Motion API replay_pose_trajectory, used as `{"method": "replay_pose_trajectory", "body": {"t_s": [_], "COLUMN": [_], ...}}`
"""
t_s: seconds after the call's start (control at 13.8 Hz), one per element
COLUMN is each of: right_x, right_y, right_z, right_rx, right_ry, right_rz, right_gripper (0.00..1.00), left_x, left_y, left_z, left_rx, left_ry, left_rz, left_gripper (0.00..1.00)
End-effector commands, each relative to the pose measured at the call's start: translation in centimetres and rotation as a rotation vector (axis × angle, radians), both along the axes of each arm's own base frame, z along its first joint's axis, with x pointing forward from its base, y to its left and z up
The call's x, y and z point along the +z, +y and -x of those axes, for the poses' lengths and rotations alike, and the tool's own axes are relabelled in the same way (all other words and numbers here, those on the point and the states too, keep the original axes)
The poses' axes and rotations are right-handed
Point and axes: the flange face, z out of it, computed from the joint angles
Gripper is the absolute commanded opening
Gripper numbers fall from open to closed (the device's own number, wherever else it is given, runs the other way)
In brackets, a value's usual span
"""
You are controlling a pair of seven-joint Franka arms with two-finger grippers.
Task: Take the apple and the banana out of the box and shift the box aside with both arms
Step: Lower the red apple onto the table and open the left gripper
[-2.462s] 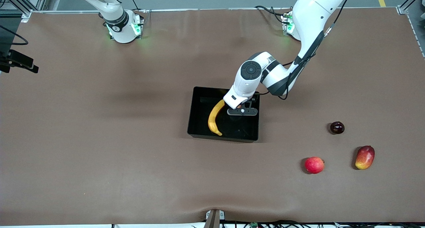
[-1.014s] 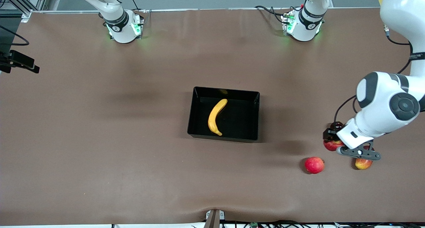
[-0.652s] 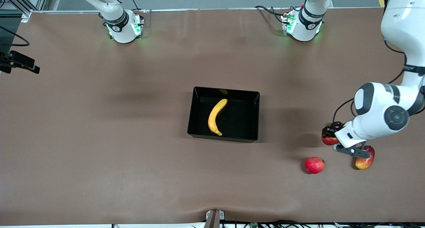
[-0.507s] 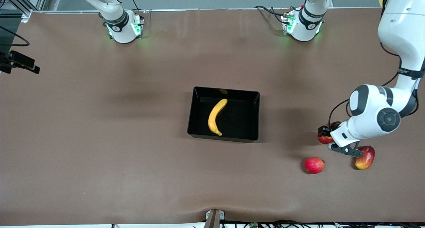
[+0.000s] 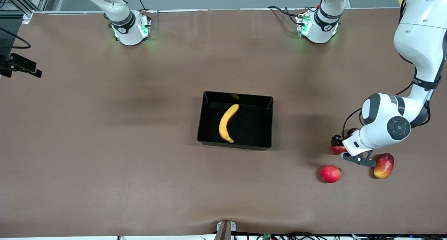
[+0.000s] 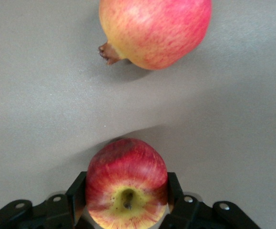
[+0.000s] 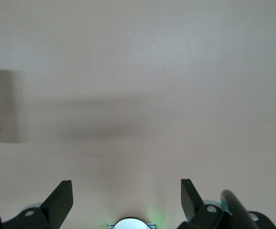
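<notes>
Table [image 5: 104, 163]: covered in a matt brown sheet, faintly rippled along the edge nearest the front camera
Box [image 5: 269, 123]: black plastic, glossy, its walls reflecting
Banana [image 5: 227, 123]: smooth yellow skin, dull sheen
Streaked apple [image 6: 127, 183]: smooth, waxy, lightly shining
Pomegranate [image 5: 330, 173]: smooth, soft sheen
Left gripper [image 6: 127, 202]: fingers [image 6: 76, 198] of matt black plastic
Arm shells [image 5: 419, 34]: glossy white plastic

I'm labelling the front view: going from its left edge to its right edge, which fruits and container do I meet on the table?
Box with the banana in it → round red fruit → mango. The streaked apple, in the left hand, overlaps the round fruit's span, so I leave it out.
</notes>
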Motion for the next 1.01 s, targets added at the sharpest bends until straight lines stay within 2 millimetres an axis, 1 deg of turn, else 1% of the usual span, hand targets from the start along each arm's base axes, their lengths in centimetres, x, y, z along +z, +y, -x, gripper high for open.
{"method": "replay_pose_trajectory", "body": {"t_s": [0.0,0.22,0.29,0.36,0.43,0.51,0.58,0.65,0.8,0.87,0.94], "right_x": [0.3,0.3,0.3,0.4,0.4,0.4,0.4,0.4,0.4,0.3,0.4], "right_y": [-0.2,-0.2,-0.3,-0.1,-0.2,-0.4,-0.3,-0.3,-0.3,-0.3,-0.4], "right_z": [-0.2,-0.2,-0.2,-0.2,-0.2,-0.2,-0.2,-0.2,-0.2,-0.2,-0.2], "right_rx": [0.010,0.009,0.007,0.010,0.009,0.006,0.007,0.007,0.007,0.007,0.006], "right_ry": [0.000,0.000,0.001,-0.001,-0.001,-0.001,-0.001,-0.001,-0.001,0.000,-0.001], "right_rz": [-0.004,-0.004,-0.004,-0.004,-0.004,-0.004,-0.004,-0.004,-0.004,-0.004,-0.004], "right_gripper": [1.00,1.00,1.00,1.00,1.00,1.00,1.00,1.00,1.00,1.00,1.00], "left_x": [0.2,-0.4,-0.5,-0.4,-0.1,0.6,1.7,3.2,6.3,7.9,9.2], "left_y": [0.3,0.2,0.0,-0.1,0.2,0.1,0.0,-0.2,-0.9,-1.4,-2.8], "left_z": [0.0,0.0,0.0,-0.1,-0.1,-0.2,-0.4,-0.6,-0.4,-0.3,0.0], "left_rx": [0.015,0.030,0.031,0.029,0.027,0.027,0.026,0.028,0.043,0.046,0.044], "left_ry": [-0.013,-0.015,-0.014,-0.015,-0.020,-0.029,-0.040,-0.058,-0.031,-0.029,-0.024], "left_rz": [-0.003,0.005,0.006,0.006,0.004,0.002,-0.002,-0.006,-0.001,0.002,0.006], "left_gripper": [0.00,0.00,0.07,0.60,1.00,1.00,1.00,1.00,1.00,1.00,1.00]}}
